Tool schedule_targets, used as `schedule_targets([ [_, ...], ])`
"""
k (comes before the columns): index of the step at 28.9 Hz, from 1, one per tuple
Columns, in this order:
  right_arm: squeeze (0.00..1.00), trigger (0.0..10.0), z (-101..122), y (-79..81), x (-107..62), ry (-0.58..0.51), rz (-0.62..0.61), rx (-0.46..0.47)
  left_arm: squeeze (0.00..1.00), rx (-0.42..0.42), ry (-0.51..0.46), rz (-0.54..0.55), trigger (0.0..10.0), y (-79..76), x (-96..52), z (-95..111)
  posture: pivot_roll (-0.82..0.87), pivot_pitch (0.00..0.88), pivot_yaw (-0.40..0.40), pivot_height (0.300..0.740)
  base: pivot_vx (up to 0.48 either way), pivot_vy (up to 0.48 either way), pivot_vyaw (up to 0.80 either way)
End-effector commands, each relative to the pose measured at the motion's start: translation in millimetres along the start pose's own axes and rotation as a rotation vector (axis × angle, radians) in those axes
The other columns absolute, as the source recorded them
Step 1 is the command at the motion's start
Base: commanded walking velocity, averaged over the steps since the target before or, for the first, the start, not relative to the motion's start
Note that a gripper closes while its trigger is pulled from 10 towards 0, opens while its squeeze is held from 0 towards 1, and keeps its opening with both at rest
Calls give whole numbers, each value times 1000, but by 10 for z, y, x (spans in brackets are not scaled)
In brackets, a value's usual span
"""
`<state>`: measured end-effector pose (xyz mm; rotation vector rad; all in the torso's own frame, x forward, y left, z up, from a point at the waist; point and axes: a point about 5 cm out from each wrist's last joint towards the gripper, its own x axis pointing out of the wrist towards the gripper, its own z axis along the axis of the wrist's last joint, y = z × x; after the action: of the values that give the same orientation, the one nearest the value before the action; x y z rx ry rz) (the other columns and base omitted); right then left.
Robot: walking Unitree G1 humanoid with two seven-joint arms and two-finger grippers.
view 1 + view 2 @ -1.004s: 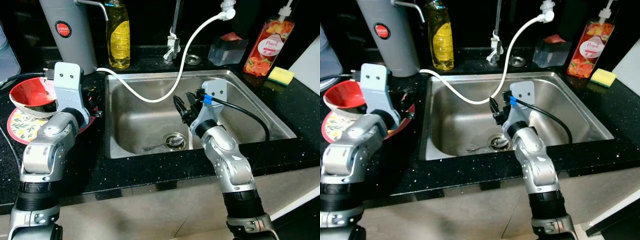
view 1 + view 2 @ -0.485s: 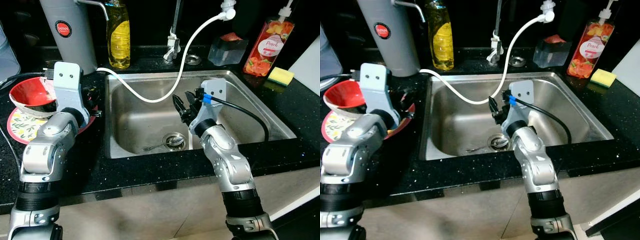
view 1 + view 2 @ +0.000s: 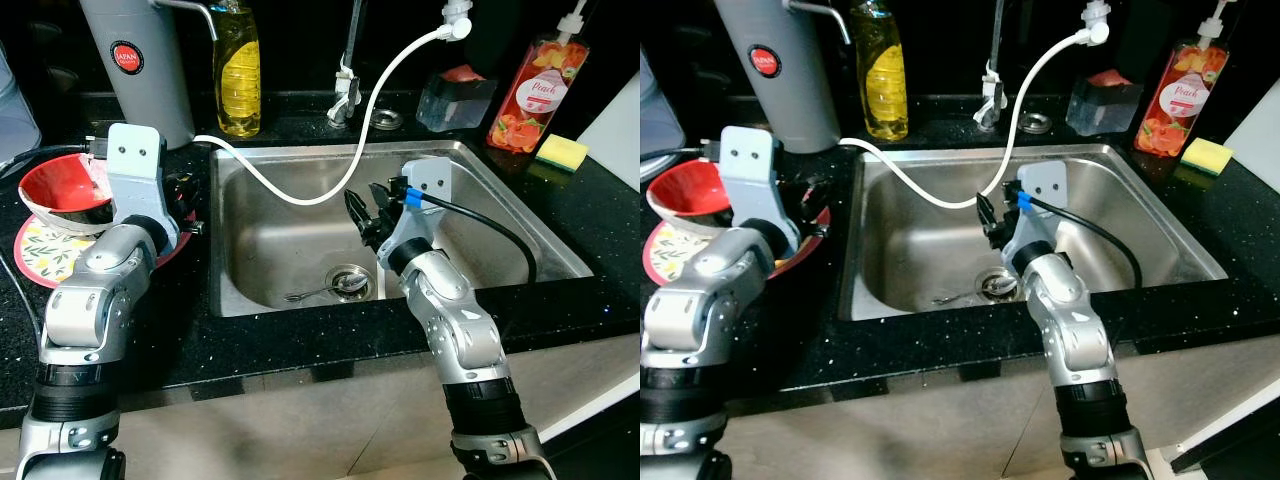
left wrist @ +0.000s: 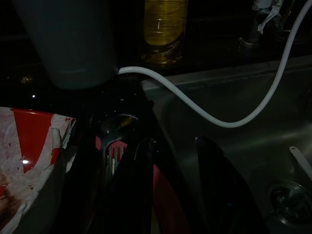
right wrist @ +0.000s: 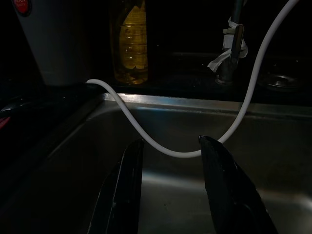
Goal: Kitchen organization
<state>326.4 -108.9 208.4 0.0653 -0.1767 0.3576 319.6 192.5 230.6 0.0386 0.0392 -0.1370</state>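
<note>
A metal spoon lies in the steel sink beside the drain. My right gripper hangs over the middle of the sink, above and just behind the spoon. In the right wrist view it is open, with the white hose curving past its fingertips. My left gripper is at the sink's left rim, open above a red plate that carries a dark utensil. A red bowl holding crumpled paper sits on a patterned plate to its left.
A white hose droops from the tap across the sink to the left counter. A grey canister and yellow soap bottle stand behind the sink. At the back right are a clear box, peach soap bottle and sponge.
My right gripper has stayed in place over the sink. The left arm, spoon and dishes have not moved.
</note>
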Motion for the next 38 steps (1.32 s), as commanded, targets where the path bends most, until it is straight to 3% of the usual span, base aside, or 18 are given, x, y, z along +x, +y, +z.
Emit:
schedule_targets([
  [1,0,10000,-14,-21,5,5,-6,7,0,-6,12,3,10000,-2,-19,-31,64,0,-65,740,0,0,0],
  [38,0,10000,-1,-15,7,6,4,-5,0,-18,2,-3,10000,-27,20,-20,49,0,-72,740,0,0,0],
])
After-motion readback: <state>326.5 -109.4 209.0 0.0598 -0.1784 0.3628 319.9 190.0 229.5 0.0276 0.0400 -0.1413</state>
